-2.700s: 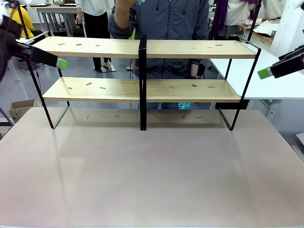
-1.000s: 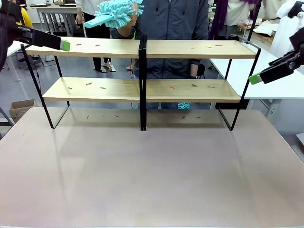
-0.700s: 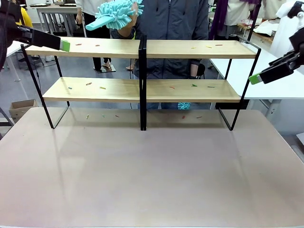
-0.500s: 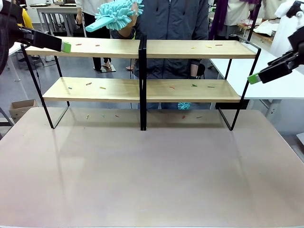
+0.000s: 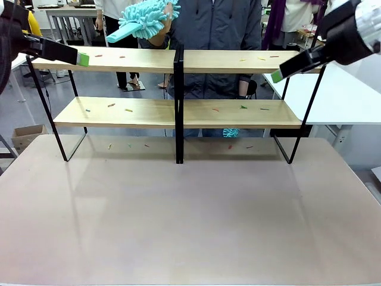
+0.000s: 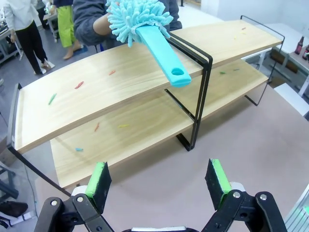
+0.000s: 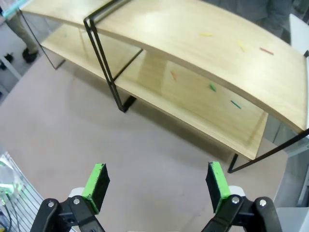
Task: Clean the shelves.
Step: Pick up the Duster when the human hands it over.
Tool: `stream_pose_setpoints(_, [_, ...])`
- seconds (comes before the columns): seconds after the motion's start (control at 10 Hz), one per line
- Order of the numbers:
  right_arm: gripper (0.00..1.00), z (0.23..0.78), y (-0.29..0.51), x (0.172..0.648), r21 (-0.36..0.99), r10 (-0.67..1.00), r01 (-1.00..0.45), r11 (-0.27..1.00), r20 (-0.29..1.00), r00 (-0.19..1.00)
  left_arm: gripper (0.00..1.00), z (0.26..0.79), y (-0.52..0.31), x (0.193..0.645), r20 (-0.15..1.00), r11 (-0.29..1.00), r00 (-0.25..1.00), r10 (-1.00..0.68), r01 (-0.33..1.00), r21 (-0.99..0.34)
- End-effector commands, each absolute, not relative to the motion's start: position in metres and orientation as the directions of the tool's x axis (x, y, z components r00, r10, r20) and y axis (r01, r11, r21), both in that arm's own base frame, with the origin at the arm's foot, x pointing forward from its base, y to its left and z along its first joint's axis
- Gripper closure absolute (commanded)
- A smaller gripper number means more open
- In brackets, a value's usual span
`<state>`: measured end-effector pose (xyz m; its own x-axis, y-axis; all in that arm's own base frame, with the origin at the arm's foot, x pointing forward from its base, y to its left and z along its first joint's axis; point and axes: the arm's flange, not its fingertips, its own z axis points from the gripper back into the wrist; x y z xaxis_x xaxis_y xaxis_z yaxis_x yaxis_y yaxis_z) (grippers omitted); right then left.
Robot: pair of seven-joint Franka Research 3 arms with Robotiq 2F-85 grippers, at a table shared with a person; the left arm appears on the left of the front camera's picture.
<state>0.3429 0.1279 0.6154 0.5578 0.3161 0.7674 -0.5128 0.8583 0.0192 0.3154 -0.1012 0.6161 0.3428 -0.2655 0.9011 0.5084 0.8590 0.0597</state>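
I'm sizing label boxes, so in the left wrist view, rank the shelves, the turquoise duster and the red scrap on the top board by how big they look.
1. shelves, across most of the picture
2. duster, held above them
3. red scrap, a sliver
Nearness to the camera doesn't change this.

Light wood shelves [image 5: 238, 61], black metal frame [image 5: 178, 107], fluffy duster [image 6: 137, 19] with seemingly plastic handle [image 6: 164, 55], matt table [image 5: 190, 226]

light: bright, even | shadows: faint | wrist views: shelves [image 7: 193, 48] bowed, right slightly blurred
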Motion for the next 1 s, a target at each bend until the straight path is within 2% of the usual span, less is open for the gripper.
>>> stream_pose_setpoints(0.0, [0.0, 0.623, 0.126, 0.324, 0.049, 0.29, -0.517, 0.854, 0.781, 0.553, 0.0, 0.617, -0.101, 0.316, 0.905, 0.861, 0.336, -0.26, 0.505, 0.059])
stream_pose_setpoints(0.2, [0.0, 0.63, 0.125, 0.307, 0.035, 0.254, -0.5, 0.866, 0.828, 0.499, 0.0, 0.617, -0.101, 0.316, 0.905, 0.861, 0.336, -0.26, 0.505, 0.059])
stream_pose_setpoints(0.4, [0.0, 0.631, 0.125, 0.296, 0.114, 0.174, -0.468, 0.876, 0.832, 0.527, 0.0, 0.617, -0.101, 0.316, 0.905, 0.861, 0.336, -0.26, 0.505, 0.059])
stream_pose_setpoints(0.9, [0.0, 0.632, 0.127, 0.294, 0.134, 0.119, -0.416, 0.9, 0.841, 0.527, 0.0, 0.617, -0.101, 0.316, 0.905, 0.861, 0.336, -0.26, 0.505, 0.059])
